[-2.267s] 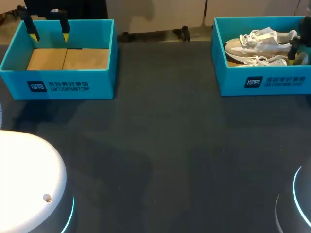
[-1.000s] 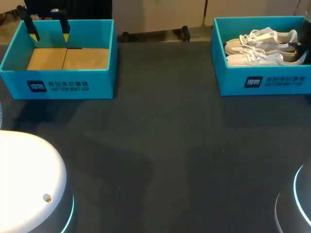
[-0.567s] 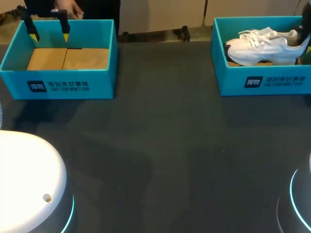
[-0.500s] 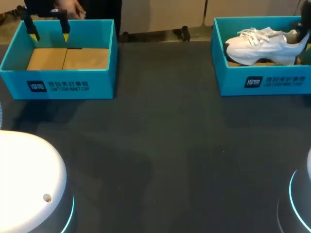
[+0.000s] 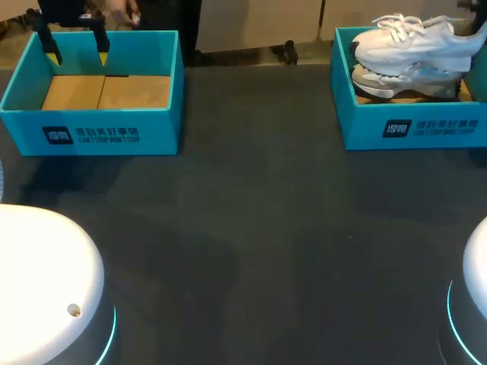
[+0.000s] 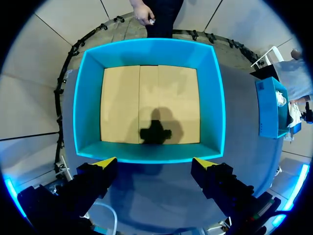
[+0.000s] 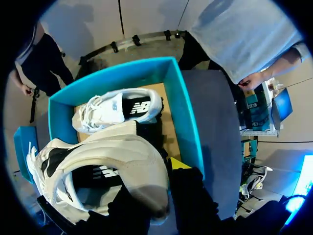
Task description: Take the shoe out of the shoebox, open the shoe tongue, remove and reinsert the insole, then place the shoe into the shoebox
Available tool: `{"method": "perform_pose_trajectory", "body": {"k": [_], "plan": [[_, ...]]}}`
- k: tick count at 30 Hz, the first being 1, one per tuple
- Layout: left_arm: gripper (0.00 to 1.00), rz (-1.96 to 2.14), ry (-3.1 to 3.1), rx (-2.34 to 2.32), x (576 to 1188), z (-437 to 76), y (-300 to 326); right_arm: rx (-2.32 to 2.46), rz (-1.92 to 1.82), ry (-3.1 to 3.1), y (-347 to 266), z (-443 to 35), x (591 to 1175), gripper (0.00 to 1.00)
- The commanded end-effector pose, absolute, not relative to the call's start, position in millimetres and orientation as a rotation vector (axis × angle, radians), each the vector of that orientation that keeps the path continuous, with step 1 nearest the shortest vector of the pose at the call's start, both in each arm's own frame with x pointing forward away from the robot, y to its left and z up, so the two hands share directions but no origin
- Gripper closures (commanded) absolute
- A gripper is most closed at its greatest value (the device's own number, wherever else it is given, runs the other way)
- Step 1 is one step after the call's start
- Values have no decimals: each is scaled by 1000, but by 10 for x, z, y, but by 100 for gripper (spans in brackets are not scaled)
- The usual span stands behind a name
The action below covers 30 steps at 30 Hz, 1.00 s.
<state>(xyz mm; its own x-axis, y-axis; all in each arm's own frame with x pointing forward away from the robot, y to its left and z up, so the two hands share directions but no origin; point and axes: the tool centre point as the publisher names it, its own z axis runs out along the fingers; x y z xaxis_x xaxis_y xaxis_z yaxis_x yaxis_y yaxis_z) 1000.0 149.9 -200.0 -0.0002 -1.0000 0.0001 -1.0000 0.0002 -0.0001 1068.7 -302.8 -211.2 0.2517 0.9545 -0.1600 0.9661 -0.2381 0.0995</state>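
Observation:
A white and beige shoe (image 5: 411, 42) hangs above the right blue shoebox (image 5: 415, 129), toe toward the table's middle. My right gripper (image 7: 156, 191) is shut on its heel collar, one yellow fingertip (image 7: 177, 164) outside the heel, the other finger hidden by the shoe (image 7: 107, 166). A second shoe (image 7: 117, 110) stands on its sole in the shoebox (image 7: 185, 112), also visible under the raised one (image 5: 403, 82). My left gripper (image 6: 154, 164) stands open over the near wall of the left box (image 6: 146, 156), its yellow tips (image 5: 53, 55) at that box's far rim in the head view.
The left blue box (image 5: 91, 133) holds only a cardboard floor (image 5: 106, 91). Dark tabletop (image 5: 251, 228) spreads between and in front of the two boxes. The white bases of my arms (image 5: 46, 281) sit at the near corners.
My right gripper has lifted the white shoe from inside the right shoebox to above its rim, uncovering the second shoe. The left arm has stayed where it was.

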Motion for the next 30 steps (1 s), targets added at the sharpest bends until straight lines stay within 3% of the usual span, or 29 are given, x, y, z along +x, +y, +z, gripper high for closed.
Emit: {"method": "perform_pose_trajectory", "body": {"k": [1, 18, 30], "plan": [[0, 0, -2222, 2221, 10000, -2000, 1499, 2320, -114, 1777, -2959, -1825, 10604, 100], [0, 0, -2222, 2221, 10000, -2000, 1499, 2327, -138, 1747, -2976, -1771, 10612, 100], [0, 0, -2222, 2221, 10000, -2000, 1499, 2351, -47, 1602, -2690, -1175, 10265, 100]]}}
